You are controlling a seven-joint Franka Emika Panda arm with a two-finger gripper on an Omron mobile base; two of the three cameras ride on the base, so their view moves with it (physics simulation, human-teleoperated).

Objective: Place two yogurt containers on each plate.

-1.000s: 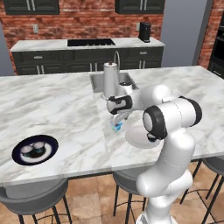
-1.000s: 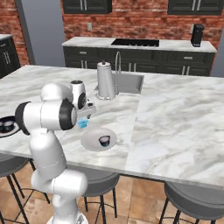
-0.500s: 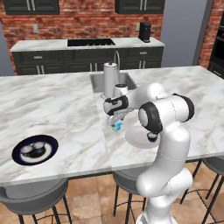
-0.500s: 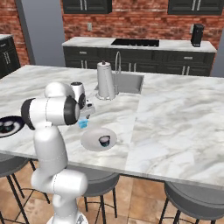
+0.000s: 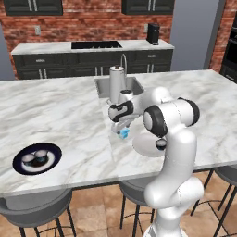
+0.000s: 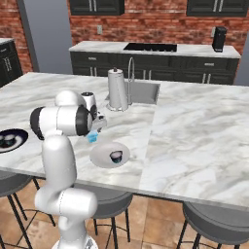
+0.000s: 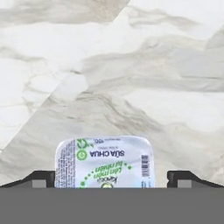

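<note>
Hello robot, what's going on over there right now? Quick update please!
Gripper open over light blue yogurt cup, on marble counter. Whitish plate holds one dark cup; navy plate holds two. Nothing in the way.

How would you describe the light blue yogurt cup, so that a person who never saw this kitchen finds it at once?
Start at the tall steel cylinder beside the sink on the marble island. Just in front of it, under the arm's gripper, sits the small light blue boxy yogurt cup. The cup on the whitish grey plate nearby is dark and round instead.
</note>
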